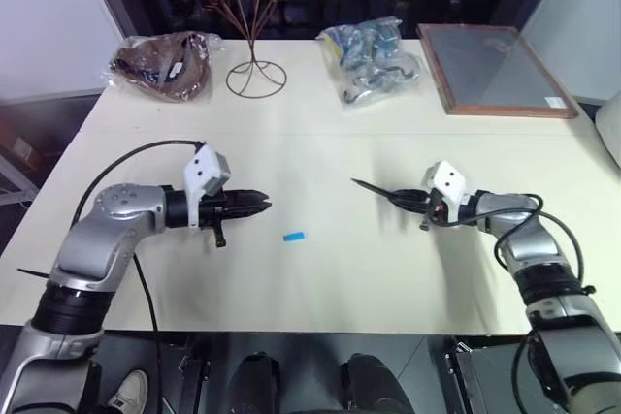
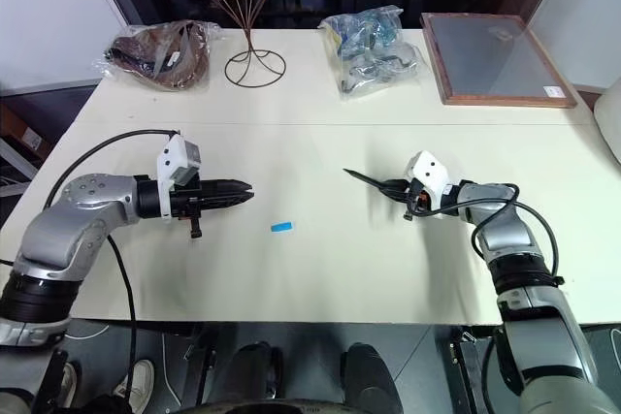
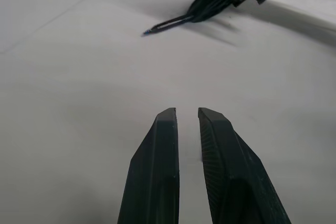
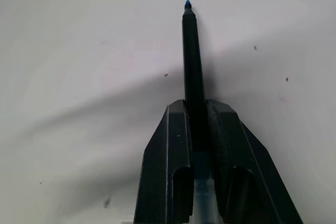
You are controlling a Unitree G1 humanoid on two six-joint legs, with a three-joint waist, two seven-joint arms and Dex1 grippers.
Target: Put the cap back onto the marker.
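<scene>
Right gripper (image 1: 400, 199) fingers clamp the marker (image 4: 191, 61); left gripper (image 1: 260, 205) fingers nearly closed, empty, near the cap (image 1: 293, 237)

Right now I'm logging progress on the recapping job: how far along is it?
Done: the right gripper is shut on the marker, whose bare blue tip points toward the left gripper. In hand: only the marker; the left gripper is shut and holds nothing. Left: the cap lies loose on the table between the arms; it has to be picked up and pushed onto the tip.
</scene>
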